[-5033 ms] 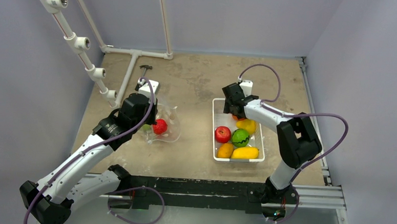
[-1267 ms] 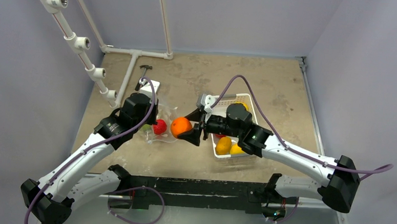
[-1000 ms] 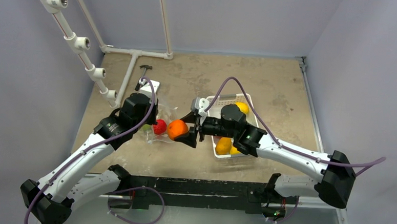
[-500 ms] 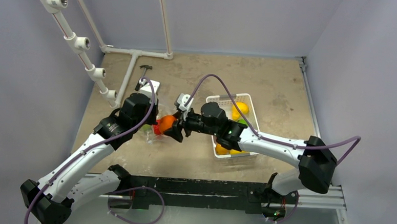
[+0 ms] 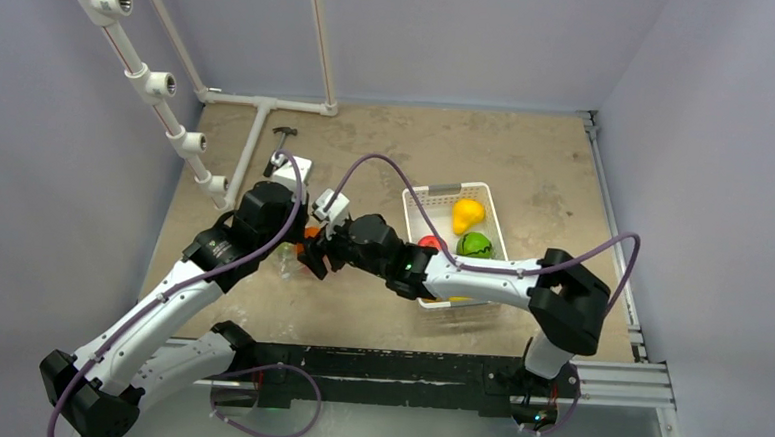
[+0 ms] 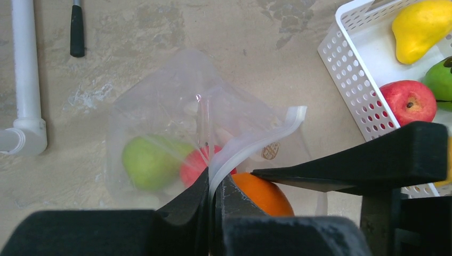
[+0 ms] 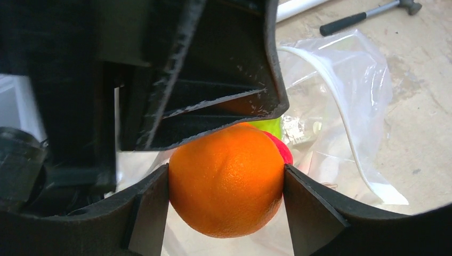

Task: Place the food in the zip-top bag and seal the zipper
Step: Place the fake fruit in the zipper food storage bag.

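The clear zip-top bag point(image 6: 170, 114) lies left of centre with a green fruit point(image 6: 148, 162) and a red fruit point(image 6: 193, 166) inside. My left gripper point(image 6: 216, 186) is shut on the zipper point(image 6: 256, 141) and holds the mouth edge up. My right gripper point(image 7: 226, 184) is shut on an orange point(image 7: 226, 178) at the bag's mouth, touching the left fingers; the orange also shows in the left wrist view point(image 6: 261, 194) and in the top view point(image 5: 312, 233). A yellow pear point(image 5: 467, 215), a red apple point(image 6: 408, 101) and a green fruit point(image 5: 476, 245) lie in the basket.
The white slotted basket point(image 5: 415, 194) stands right of the bag, partly under my right arm. A white pipe frame point(image 5: 258, 122) and a small black-handled tool point(image 5: 285, 133) lie at the back left. Walls close in the table's far and side edges.
My right gripper has carried the orange left from the basket to the bag's mouth. The left gripper has kept its hold on the zipper edge without moving.
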Motion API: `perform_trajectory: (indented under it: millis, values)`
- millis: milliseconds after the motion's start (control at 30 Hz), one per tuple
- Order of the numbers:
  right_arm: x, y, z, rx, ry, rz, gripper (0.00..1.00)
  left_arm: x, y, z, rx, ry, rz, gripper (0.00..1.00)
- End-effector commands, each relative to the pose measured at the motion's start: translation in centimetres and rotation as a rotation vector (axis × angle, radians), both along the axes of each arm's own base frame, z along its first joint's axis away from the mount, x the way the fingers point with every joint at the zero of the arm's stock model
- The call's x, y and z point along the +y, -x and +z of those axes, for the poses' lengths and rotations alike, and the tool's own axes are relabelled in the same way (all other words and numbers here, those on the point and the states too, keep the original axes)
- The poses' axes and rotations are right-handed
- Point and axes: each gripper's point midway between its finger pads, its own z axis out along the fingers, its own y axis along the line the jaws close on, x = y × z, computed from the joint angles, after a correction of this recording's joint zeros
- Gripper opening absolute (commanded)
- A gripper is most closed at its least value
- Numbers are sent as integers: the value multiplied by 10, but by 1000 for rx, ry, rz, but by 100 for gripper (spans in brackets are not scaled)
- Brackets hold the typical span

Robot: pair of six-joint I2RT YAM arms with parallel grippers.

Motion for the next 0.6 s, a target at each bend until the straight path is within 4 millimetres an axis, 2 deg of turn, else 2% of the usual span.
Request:
perform_trajectory:
  millis: [0, 200, 300, 467, 533, 567]
  values:
    - [10, -26, 34, -9, -126, -162, 41, -5, -4, 8, -36, 28, -11, 0]
    - [13, -43, 25, 55, -161, -284, 50, -6, -4, 8, -36, 30, -13, 0]
    - [16, -46, 24, 83, -177, -312, 58, -5, -4, 8, -36, 29, -13, 0]
    - [20, -52, 22, 93, -180, -341, 80, -5, -4, 8, -36, 28, -12, 0]
    - [18, -54, 22, 94, -184, -357, 98, -5, -4, 8, -37, 28, -11, 0]
    - [17, -53, 23, 93, -187, -359, 99, -5, -4, 8, -37, 28, -11, 0]
